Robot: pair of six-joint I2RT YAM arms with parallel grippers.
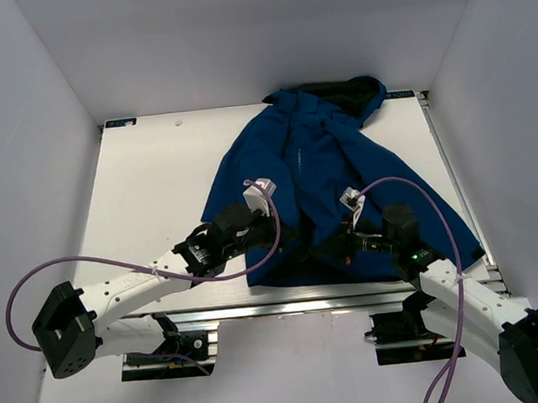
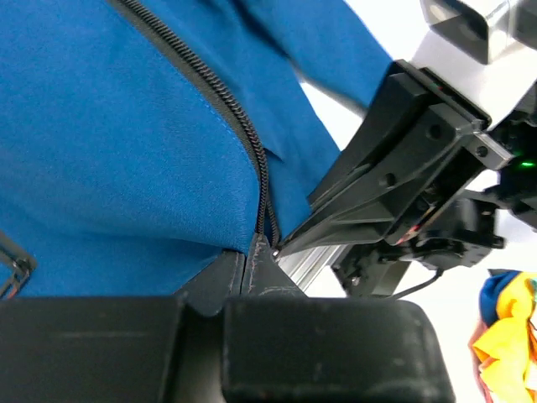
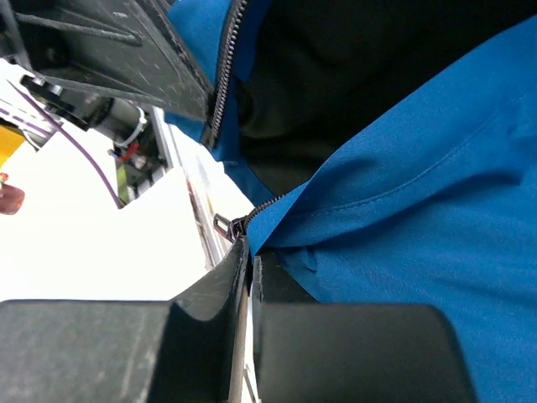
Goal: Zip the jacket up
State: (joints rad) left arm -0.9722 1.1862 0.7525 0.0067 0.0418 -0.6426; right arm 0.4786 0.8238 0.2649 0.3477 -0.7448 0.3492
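At near table (image 1: pixel 153 174) edge, left jaws, right jaws each pinch jacket (image 1: pixel 313 160) hem by zipper (image 2: pixel 243 126); pale chest marking (image 1: pixel 295 157) illegible.

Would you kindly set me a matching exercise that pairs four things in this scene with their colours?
Things:
1. jacket
2. hood lining
3. table
4. cables

Colours:
A. white
B. purple
C. black
D. royal blue

Pairs: 1-D, 2-C, 3-A, 4-B
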